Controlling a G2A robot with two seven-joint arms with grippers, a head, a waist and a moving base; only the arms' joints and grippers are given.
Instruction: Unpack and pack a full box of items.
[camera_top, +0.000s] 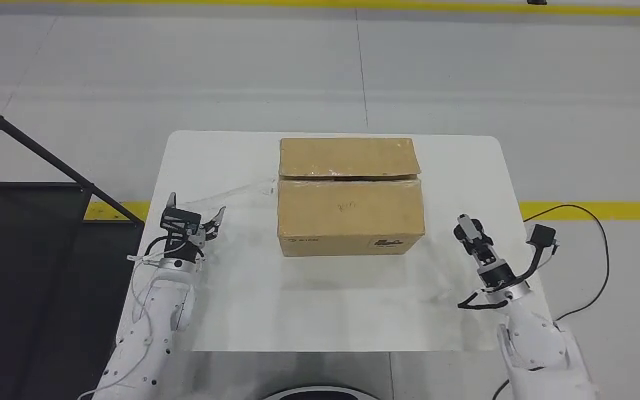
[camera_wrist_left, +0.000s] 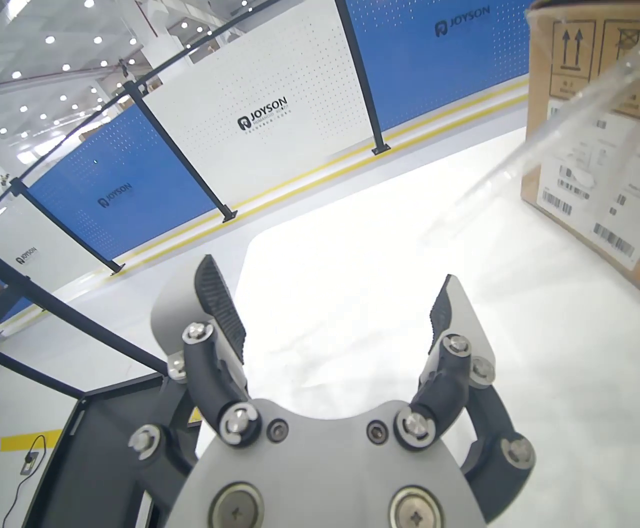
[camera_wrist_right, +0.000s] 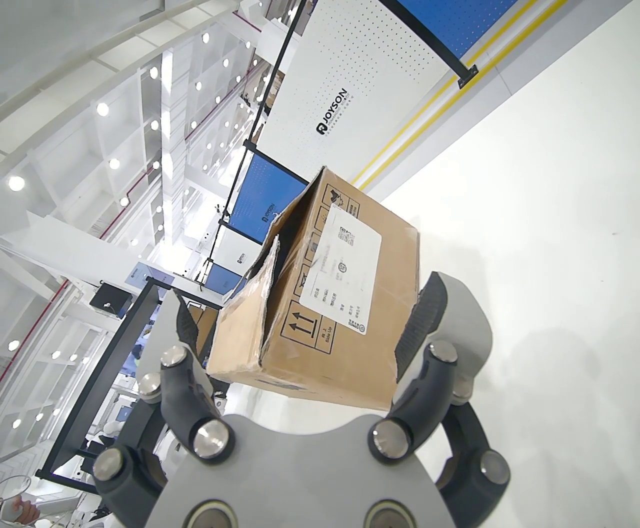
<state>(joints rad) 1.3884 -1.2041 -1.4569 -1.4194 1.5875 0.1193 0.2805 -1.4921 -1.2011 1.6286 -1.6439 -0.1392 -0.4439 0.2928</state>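
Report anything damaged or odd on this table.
The brown cardboard box on the white table has a ragged, torn flap edge gaping slightly open at one end. A clear plastic strip trails loosely from its side across the table.

The left gripper (camera_wrist_left: 330, 285) and right gripper (camera_wrist_right: 305, 295) share grey plates (camera_wrist_left: 320, 450), black linkages (camera_wrist_left: 212, 372) and silver screws (camera_wrist_left: 239, 421). Finger pads (camera_wrist_left: 220, 305) are black, ribbed.

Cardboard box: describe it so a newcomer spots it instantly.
On the white table, look at the middle, between the left gripper and the right gripper. The cardboard box is the brown carton there, top flaps meeting at a seam, white labels on both end faces.
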